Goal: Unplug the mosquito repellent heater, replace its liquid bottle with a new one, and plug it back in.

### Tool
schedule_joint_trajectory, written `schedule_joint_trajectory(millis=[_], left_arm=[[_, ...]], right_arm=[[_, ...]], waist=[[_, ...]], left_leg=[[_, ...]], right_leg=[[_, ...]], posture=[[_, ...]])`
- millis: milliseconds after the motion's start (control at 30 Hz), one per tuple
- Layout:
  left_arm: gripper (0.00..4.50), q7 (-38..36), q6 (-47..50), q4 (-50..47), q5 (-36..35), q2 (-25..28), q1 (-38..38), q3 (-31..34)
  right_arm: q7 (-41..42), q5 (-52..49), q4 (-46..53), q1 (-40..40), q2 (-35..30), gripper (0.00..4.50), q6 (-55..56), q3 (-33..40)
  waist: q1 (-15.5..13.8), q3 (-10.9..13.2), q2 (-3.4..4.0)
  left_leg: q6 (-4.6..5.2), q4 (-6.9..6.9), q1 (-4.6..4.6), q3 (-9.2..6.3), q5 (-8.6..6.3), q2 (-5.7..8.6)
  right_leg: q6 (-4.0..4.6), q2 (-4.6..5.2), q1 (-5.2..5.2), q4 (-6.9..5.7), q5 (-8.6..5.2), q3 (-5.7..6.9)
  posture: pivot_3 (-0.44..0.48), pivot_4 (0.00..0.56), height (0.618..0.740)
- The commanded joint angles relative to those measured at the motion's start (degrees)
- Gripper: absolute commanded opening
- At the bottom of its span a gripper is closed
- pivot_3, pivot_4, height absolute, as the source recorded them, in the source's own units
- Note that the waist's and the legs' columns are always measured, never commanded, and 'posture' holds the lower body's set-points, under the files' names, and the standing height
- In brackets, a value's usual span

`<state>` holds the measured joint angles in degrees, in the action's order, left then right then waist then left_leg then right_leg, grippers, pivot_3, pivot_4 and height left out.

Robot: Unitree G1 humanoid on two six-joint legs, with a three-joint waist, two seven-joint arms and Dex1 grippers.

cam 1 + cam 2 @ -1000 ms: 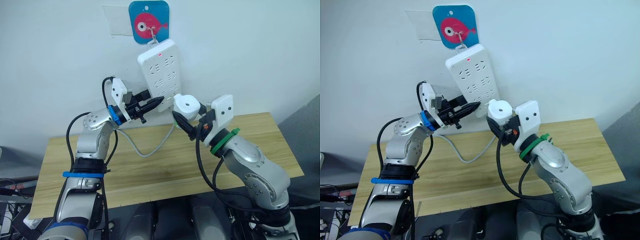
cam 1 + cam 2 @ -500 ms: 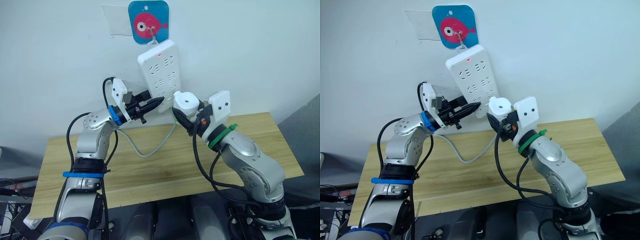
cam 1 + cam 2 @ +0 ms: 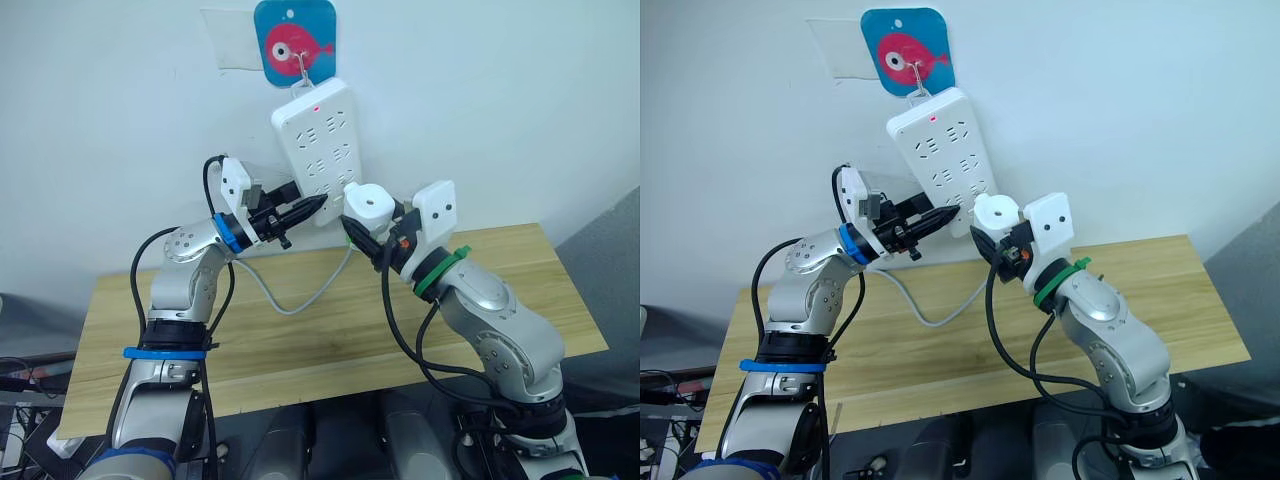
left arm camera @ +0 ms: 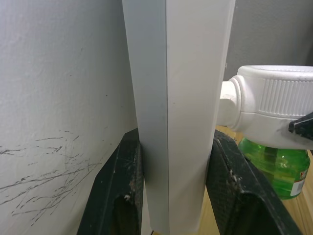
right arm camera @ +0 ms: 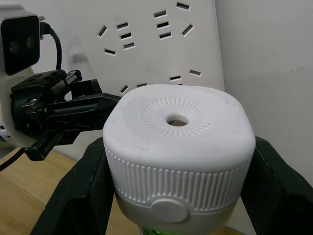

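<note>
The mosquito repellent heater [image 3: 367, 203] is a white rounded unit with a round vent hole on top [image 5: 178, 119]. A green liquid bottle [image 4: 279, 169] hangs under it. My right gripper [image 3: 368, 226] is shut on the heater, with one black finger [image 5: 80, 188] on each side. The heater's plug side meets the lower face of the white power strip [image 3: 314, 135] hanging on the wall. My left gripper [image 3: 309, 207] is shut on the strip's left edge [image 4: 181, 98], which sits between its fingers [image 4: 122, 188].
The strip hangs from a hook on a blue fish plaque [image 3: 294, 42], and a red light glows near its top. Its grey cable [image 3: 290, 300] loops down onto the wooden table [image 3: 300, 350]. The wall stands right behind the strip.
My right arm has held the heater almost still, close to the power strip. My left gripper has kept its hold on the strip.
</note>
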<state>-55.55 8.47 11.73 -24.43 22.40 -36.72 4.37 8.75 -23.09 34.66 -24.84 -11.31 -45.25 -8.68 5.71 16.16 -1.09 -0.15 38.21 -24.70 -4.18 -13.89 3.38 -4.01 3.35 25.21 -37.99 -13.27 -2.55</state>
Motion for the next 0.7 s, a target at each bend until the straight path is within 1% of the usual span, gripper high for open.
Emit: schedule_joint_trajectory(millis=[33, 567, 700], left_arm=[[1.35, -1.2, -0.6, -2.1, -0.1, -0.1, 0.2, -1.1], [1.35, -1.6, -0.6, -1.8, 0.0, 0.0, 0.2, -1.3], [1.35, -1.7, -0.5, -1.4, 0.0, 0.0, -0.1, -1.4]], right_arm=[[0.4, 0.5, 2.0, -0.9, 0.6, 3.05, 2.0, 0.5], [-0.2, -0.6, 3.6, -0.9, 3.1, 3.05, 1.0, 1.0], [-0.5, -0.3, 1.8, -1.2, 4.3, 3.05, 0.7, 1.0]], waist=[[0.0, 0.0, 0.0], [0.1, 0.0, 0.0], [0.1, 0.0, 0.0]], left_leg=[[0.0, 0.0, 0.0, 0.0, 0.0, 0.0], [0.0, 0.0, -0.01, 0.02, 0.0, -0.01], [0.0, 0.0, -0.01, 0.02, 0.0, 0.0]], right_leg=[[0.0, 0.0, 0.0, 0.0, 0.0, 0.0], [0.0, 0.0, 0.02, -0.02, 0.0, 0.0], [0.0, 0.01, 0.02, -0.02, 0.0, 0.0]], posture=[[-0.195, 0.241, 0.74], [-0.198, 0.255, 0.74], [-0.199, 0.264, 0.74]])
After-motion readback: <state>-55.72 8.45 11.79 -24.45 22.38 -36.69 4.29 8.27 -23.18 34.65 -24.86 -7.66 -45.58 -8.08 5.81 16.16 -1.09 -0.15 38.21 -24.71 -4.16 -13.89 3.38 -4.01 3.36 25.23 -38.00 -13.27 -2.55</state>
